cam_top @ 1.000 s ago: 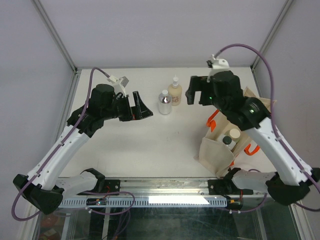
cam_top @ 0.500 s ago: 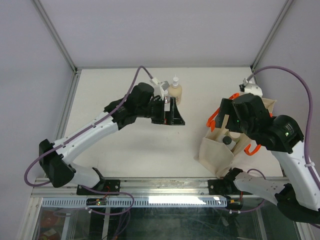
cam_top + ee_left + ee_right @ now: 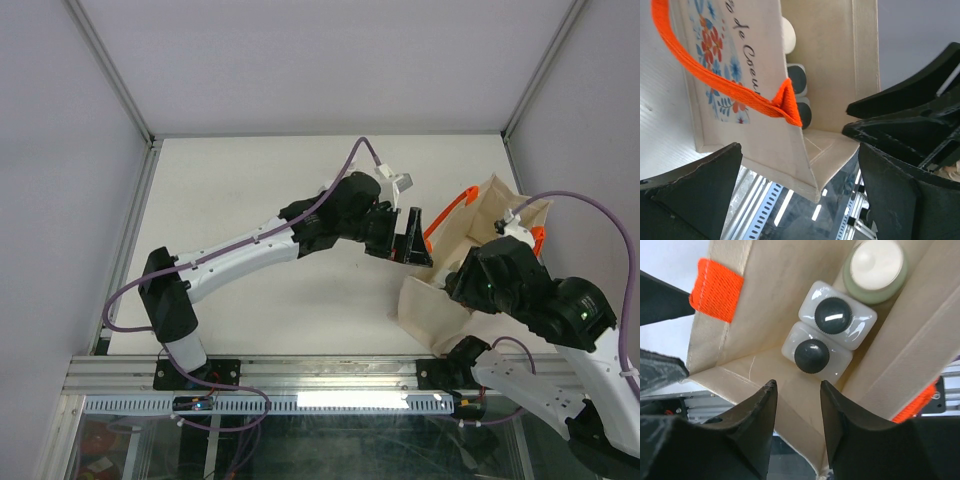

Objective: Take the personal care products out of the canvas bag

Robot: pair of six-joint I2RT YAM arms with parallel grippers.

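Note:
The canvas bag [image 3: 428,304] stands open at the right, its orange handle [image 3: 446,214] raised. Inside it stand two whitish square bottles with dark caps [image 3: 837,315] [image 3: 812,356] and an olive cylinder with a beige cap [image 3: 876,267]. My right gripper [image 3: 796,390] hovers above the bag's mouth, near the closer square bottle. Its jaws stand a narrow gap apart with nothing between them. My left gripper [image 3: 412,240] is wide open at the bag's left wall [image 3: 765,125], beside the orange handle [image 3: 715,80], touching nothing. The bottle caps [image 3: 797,79] show past that wall.
The left arm [image 3: 260,240] stretches across the middle of the table towards the bag. The right arm [image 3: 520,295] hangs over the bag's near right side. The metal rail [image 3: 320,372] runs along the near edge, close to the bag's corner.
The left arm swung right, from the table's left to the bag's handle. The right arm drew back from the far middle to above the bag, and its jaws narrowed.

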